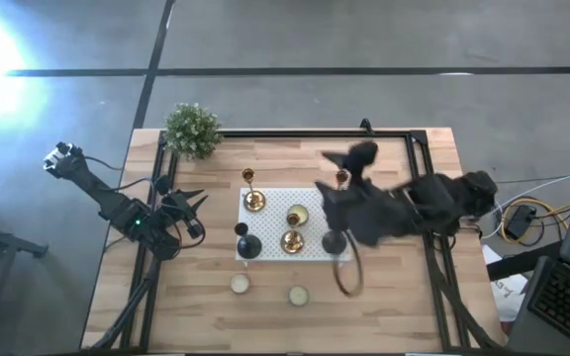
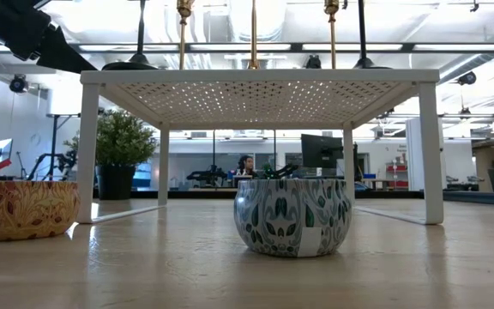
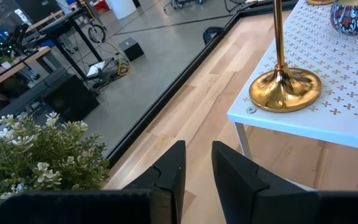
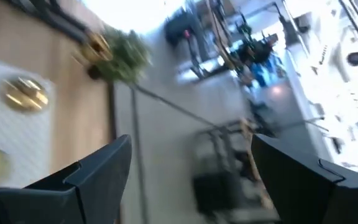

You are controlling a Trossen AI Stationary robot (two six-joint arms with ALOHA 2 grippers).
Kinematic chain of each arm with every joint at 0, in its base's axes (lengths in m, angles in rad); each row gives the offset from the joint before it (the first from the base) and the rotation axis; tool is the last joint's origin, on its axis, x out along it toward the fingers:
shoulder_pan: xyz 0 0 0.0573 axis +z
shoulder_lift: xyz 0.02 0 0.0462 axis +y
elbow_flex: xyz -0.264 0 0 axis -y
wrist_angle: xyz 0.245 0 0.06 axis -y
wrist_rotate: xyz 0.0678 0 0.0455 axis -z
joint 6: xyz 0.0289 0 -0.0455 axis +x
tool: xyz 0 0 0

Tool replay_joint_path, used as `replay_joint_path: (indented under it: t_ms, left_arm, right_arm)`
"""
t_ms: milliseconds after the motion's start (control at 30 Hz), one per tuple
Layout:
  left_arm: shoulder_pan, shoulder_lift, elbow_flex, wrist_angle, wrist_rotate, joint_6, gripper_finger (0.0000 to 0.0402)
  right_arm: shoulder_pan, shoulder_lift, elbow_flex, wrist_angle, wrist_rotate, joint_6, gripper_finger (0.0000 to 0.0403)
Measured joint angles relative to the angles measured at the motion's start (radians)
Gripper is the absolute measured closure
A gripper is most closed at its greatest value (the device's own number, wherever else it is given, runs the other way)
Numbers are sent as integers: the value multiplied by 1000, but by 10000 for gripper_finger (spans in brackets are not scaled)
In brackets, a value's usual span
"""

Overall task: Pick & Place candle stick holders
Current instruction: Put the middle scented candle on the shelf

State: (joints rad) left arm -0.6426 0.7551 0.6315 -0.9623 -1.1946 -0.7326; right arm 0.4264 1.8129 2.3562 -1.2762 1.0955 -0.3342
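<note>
Hovering over the right end of the white perforated stand [image 1: 275, 203], the right gripper [image 4: 188, 168] has its fingers spread wide and empty; the left gripper [image 3: 197, 171] waits at the table's left, fingers slightly parted, empty. Brass holders [image 1: 253, 200] stand on the stand, a black holder [image 1: 248, 245] at its front-left corner; a potted plant [image 1: 192, 130] sits farthest back.

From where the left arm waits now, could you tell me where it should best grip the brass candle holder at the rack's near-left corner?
Grip the brass holder on its slim upright stem, just above the flared round base. Bring the left gripper in level from the plant side, fingers either side of the stem. The base is probably too wide and sloped to pinch, and the stem stands clear at the white rack's edge.
</note>
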Motion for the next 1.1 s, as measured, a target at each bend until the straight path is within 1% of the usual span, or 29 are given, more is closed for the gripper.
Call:
replay_joint_path:
  t_ms: [100,167,200,300,433,467,500,600,700,767,900,1000,1100]
  left_arm:
    - [0,0,0,0,0,0,319]
    - [0,0,0,0,0,0,319]
    - [0,0,0,0,0,0,319]
    - [0,0,0,0,0,0,319]
    - [0,0,0,0,0,-2,319]
    - [0,0,0,0,0,-5,319]
    - [0,0,0,0,0,-6,319]
    - [0,0,0,1,0,-7,319]
    - [0,0,0,2,3,-7,319]
    - [0,0,0,2,8,-6,319]
    - [0,0,0,2,8,-5,319]
    - [0,0,0,1,8,-4,319]
    - [0,0,0,1,7,16,319]
  right_arm:
    - [90,-5,0,0,-7,131,78]
    - [147,-4,0,0,-53,239,78]
    - [176,-4,0,1,-96,289,78]
    - [245,2,0,3,-294,421,81]
    - [299,25,-4,-1,-596,600,94]
    - [304,36,-5,-3,-656,642,99]
    - [308,48,-5,-4,-693,685,103]
    - [309,87,-10,-48,-731,837,116]
    - [295,134,-11,-129,-743,993,126]
    - [284,167,-11,-164,-782,1060,132]
    - [263,238,-11,-176,-821,1098,142]
    - [234,284,-12,-184,-887,1128,151]
    - [211,320,-12,-186,-911,1134,160]
